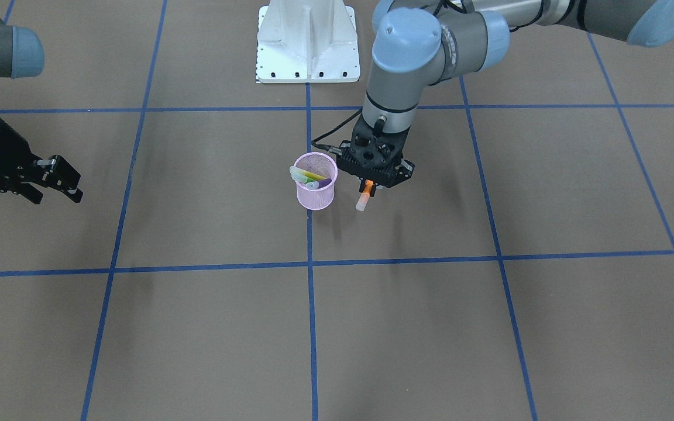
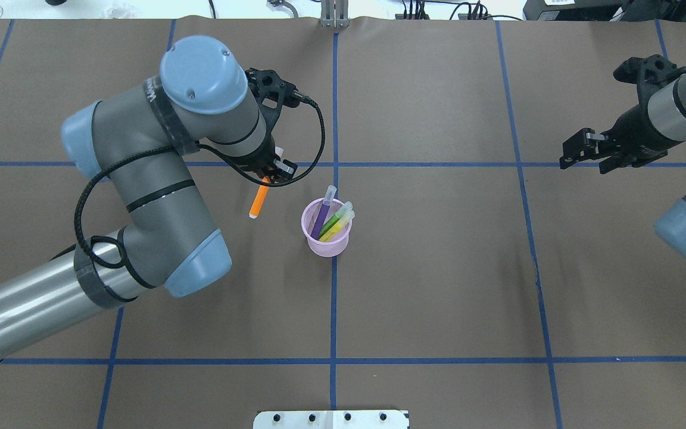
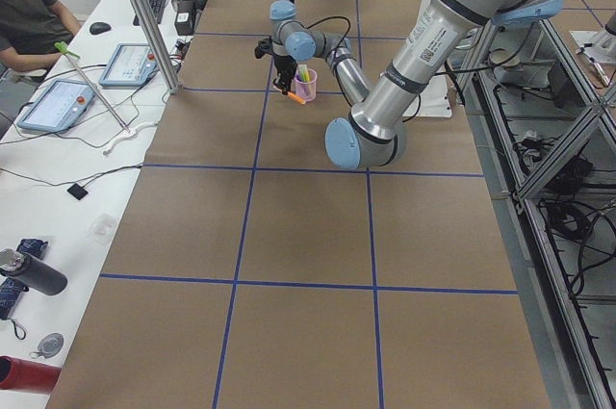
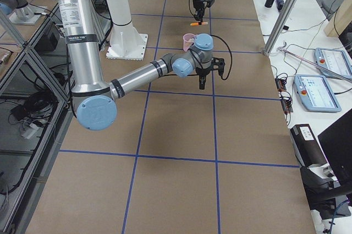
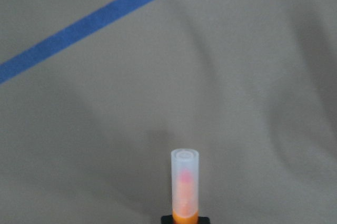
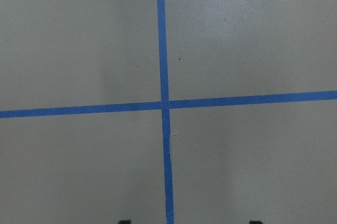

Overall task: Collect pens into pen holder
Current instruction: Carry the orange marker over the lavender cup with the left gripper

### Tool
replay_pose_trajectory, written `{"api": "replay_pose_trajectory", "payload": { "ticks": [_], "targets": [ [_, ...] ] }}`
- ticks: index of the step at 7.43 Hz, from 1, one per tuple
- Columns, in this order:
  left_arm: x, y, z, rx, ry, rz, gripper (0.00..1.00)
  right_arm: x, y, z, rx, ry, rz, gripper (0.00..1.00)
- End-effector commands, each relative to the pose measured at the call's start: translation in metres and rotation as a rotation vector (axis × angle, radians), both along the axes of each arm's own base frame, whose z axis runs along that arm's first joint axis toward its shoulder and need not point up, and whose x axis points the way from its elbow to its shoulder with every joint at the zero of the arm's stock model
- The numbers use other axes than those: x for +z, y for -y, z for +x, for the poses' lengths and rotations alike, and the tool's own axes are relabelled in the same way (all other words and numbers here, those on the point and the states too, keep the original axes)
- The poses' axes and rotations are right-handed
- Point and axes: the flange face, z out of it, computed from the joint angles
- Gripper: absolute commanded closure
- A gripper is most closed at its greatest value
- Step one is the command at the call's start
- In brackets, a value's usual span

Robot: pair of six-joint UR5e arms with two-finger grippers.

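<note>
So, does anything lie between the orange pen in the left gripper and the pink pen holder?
Nothing: in the overhead view only bare brown table separates the orange pen, held by the left gripper, from the pen holder.

One camera sits behind the robot and looks down on the table (image 2: 438, 298). One sits across from the robot, faces it and looks steeply down. Both see the cup (image 2: 328, 247) near the middle. Two more look along the table from its ends, far off. Each wrist camera looks down, very close.
</note>
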Motion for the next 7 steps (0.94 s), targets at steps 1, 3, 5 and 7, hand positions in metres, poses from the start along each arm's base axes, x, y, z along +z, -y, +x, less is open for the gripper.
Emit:
{"api": "replay_pose_trajectory", "payload": {
  "ticks": [1,3,5,7],
  "targets": [
    [-0.029,-0.042,0.000,-0.120,-0.149,0.152,1.00,-0.001,0.001,0.000,0.004,-0.002,0.003,0.20],
    [-0.030,-0.069,0.000,-0.212,-0.284,0.292,1.00,-0.001,0.002,0.002,0.007,-0.002,0.003,0.20],
    [-0.022,-0.100,0.016,-0.276,-0.268,0.345,1.00,0.001,0.001,0.002,0.006,-0.002,0.000,0.20],
    [-0.003,-0.145,0.047,-0.304,-0.287,0.389,1.00,0.001,0.002,0.003,0.008,-0.003,0.001,0.20]
  ]
}}
